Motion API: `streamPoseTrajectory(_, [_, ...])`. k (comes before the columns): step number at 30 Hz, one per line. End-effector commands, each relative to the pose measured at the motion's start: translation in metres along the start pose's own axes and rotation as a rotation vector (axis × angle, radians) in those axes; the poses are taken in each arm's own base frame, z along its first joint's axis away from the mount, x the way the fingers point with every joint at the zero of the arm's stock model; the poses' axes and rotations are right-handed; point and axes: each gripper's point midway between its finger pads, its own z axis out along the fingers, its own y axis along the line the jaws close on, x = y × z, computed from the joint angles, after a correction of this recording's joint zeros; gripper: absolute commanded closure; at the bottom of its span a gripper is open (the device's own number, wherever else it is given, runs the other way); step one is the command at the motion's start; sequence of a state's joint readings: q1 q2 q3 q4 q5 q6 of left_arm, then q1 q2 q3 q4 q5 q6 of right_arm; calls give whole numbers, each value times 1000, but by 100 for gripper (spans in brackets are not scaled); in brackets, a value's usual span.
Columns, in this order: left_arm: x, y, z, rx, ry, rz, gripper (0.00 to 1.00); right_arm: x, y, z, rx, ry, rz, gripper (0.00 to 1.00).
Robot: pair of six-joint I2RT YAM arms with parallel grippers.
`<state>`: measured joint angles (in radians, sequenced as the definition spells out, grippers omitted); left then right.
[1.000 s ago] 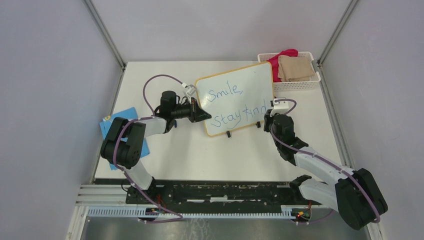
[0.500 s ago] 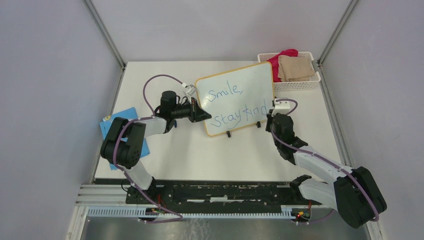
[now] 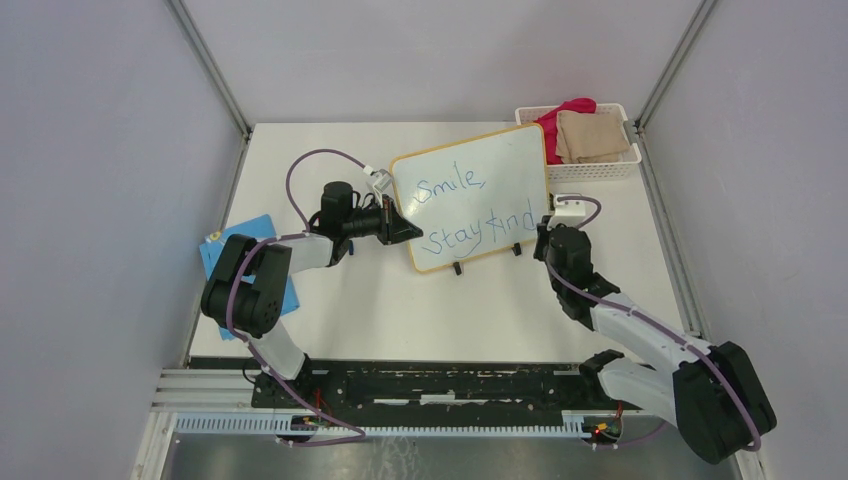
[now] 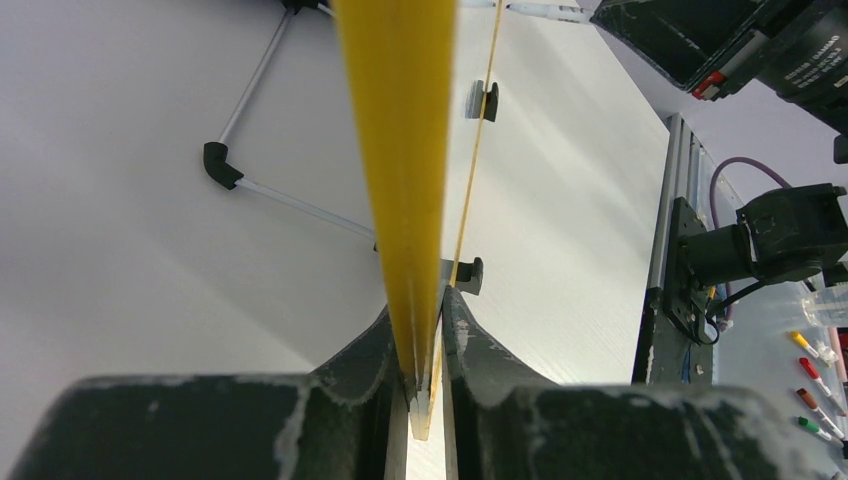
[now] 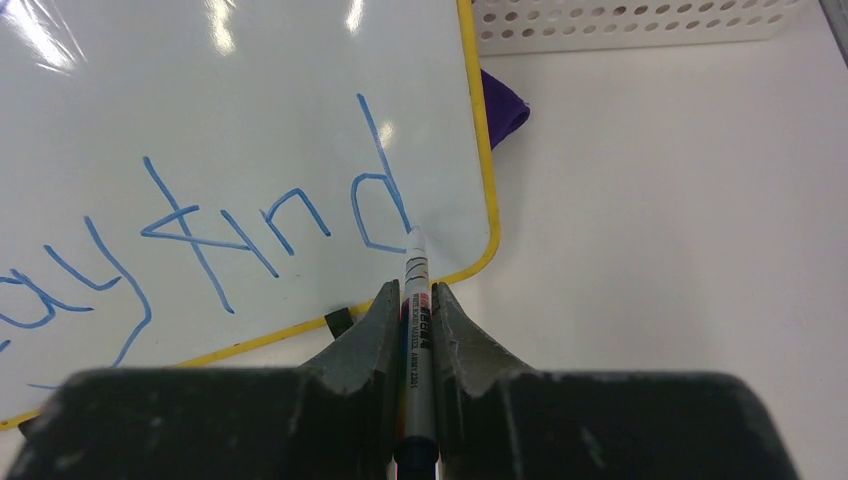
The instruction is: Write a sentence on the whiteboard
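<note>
Two grippers are at the whiteboard (image 3: 470, 195). It stands up on the desk (image 3: 400, 310), close to the far edge and a bit right of the middle.

The left gripper (image 4: 425, 325) is squeezed tight on the board's yellow left edge. The right gripper (image 5: 413, 300) is pinched around a thin marker (image 5: 416, 275). The marker's white tip touches the board near its bottom right corner, right by the last letter.

The sentence (image 3: 468, 212) is written in blue on two lines. "Smile," is on top and "Stay kind" is below it.

A white basket (image 3: 600, 170) sits in the far right corner of the desk. It holds a pink cloth (image 3: 560, 112) and a tan cloth (image 3: 592, 135). A blue card (image 3: 215, 250) lies at the left edge of the desk.
</note>
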<state>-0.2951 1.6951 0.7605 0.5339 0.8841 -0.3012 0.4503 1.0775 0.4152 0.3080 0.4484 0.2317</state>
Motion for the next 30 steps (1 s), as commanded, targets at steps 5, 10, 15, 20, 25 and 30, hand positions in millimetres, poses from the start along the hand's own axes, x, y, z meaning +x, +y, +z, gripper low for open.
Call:
streamPoseTrajectory(5, [18,10,2,-60,57,-3,98,-49,16,-28,-118,-148,66,100])
streamPoseTrajectory(10, [19,10,2,-62,59,-2,98,-68,53,-42,-304,-209,46,100])
streamPoseTrajectory(15, [18,11,2,-64,58,-2,98,-80,85,-44,-429,-235,58,100])
streamPoseTrajectory(20, [18,11,2,-68,59,4,98,-83,90,-39,-430,-246,98,100])
streamPoseTrajectory(25, [18,11,2,-69,62,6,98,-82,82,-37,-391,-260,116,100])
streamPoseTrajectory(30, [19,12,2,-69,65,3,98,-80,78,-34,-360,-250,106,100])
